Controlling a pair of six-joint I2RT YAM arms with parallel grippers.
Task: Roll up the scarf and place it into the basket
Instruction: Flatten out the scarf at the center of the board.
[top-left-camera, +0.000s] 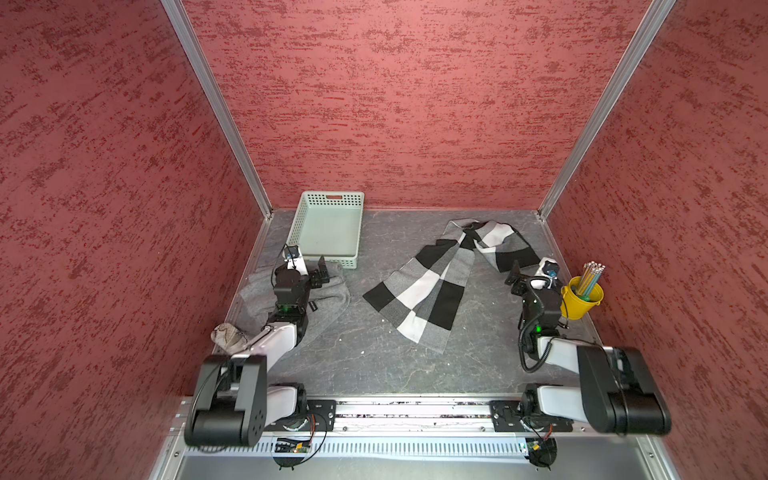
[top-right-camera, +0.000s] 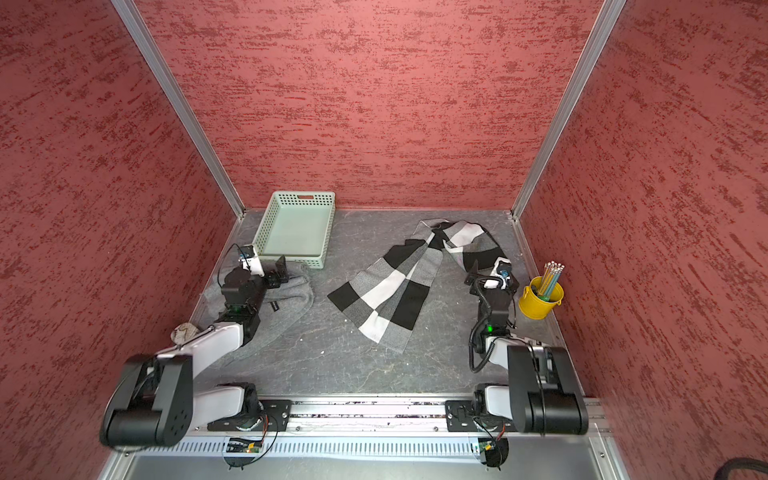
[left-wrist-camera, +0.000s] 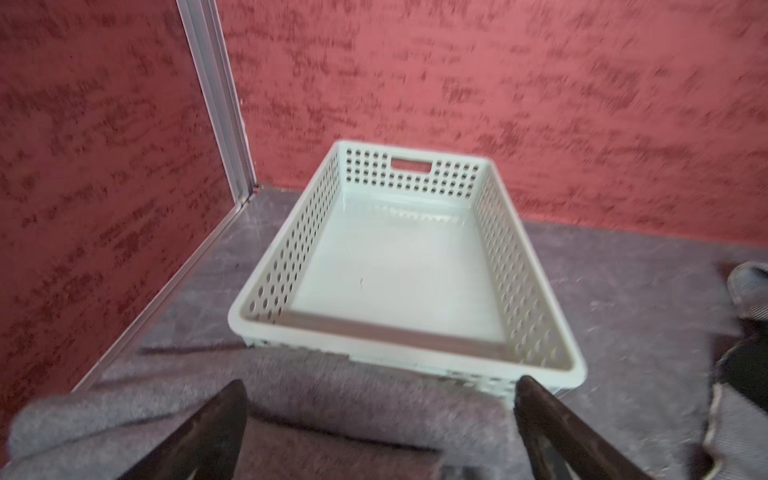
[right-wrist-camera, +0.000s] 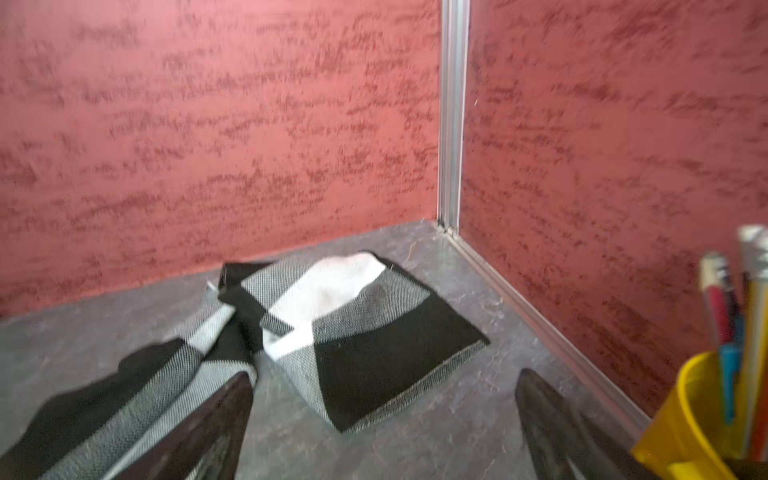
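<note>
**Black, white and grey checked scarf lies unrolled outside the basket**

Black, white and grey squares cover the scarf (top-left-camera: 432, 286), which lies spread on the grey marbled tabletop (top-left-camera: 374, 365) right of centre. It is bent into a peak. One long strip runs from the back toward the front, and a shorter end reaches toward the right wall. No part of it is rolled.

The pale mint-green basket (top-left-camera: 332, 200) stands at the back left, close to the rear wall and well apart from the scarf. In the left wrist view its perforated walls and handle slot (left-wrist-camera: 411, 164) are plain.

The left pincer (top-left-camera: 322, 272) has its jaws spread wide and grips nothing. It is above a plain grey cloth (top-left-camera: 328, 303), just in front of the basket's near wall.

The right pincer (top-left-camera: 514, 274) is also wide open and holds nothing, beside the scarf's shorter end. In the right wrist view one finger (right-wrist-camera: 224, 415) overlaps the long strip, but I cannot tell whether they touch.

A yellow bucket (top-left-camera: 575, 305) of pencils stands just beside the right arm, near the right wall. A crumpled pale rag (top-left-camera: 226, 334) lies at the left edge.
</note>
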